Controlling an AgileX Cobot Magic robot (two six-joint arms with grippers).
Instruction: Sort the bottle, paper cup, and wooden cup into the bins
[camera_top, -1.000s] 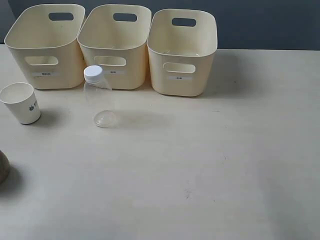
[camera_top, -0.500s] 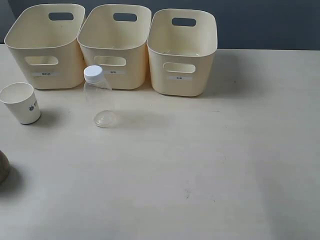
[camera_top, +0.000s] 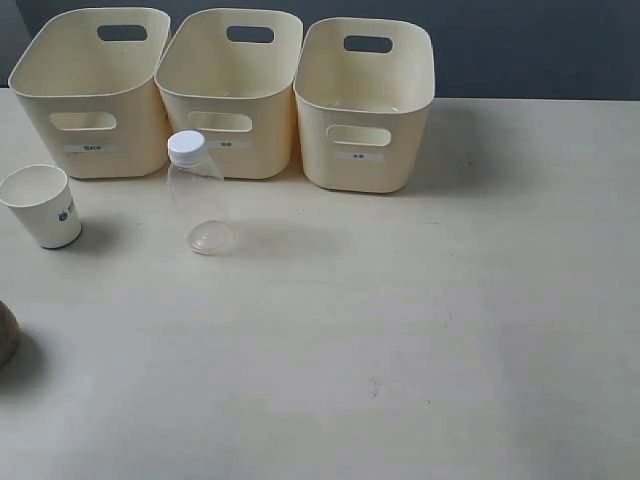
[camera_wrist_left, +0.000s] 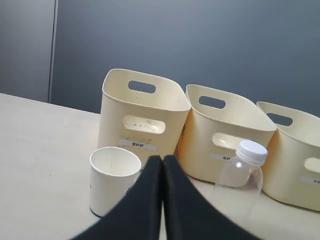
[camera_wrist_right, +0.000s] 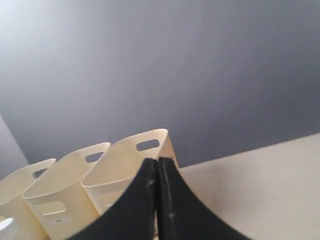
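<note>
Three cream bins (camera_top: 230, 95) stand in a row at the back of the table. The clear bottle (camera_top: 195, 195) with a white cap stands upright in front of the middle bin. To its left the white paper cup (camera_top: 42, 205) stands upright. Only a sliver of the brown wooden cup (camera_top: 6, 333) shows at the left edge. Neither gripper shows in the exterior view. In the left wrist view my left gripper (camera_wrist_left: 162, 159) is shut and empty, with the paper cup (camera_wrist_left: 114, 180) and bottle (camera_wrist_left: 240, 185) beyond it. My right gripper (camera_wrist_right: 157, 161) is shut and empty, facing the bins (camera_wrist_right: 120, 172).
The pale table (camera_top: 400, 330) stretches in front of the bins and to the right. A dark grey wall (camera_top: 520, 45) rises behind the bins.
</note>
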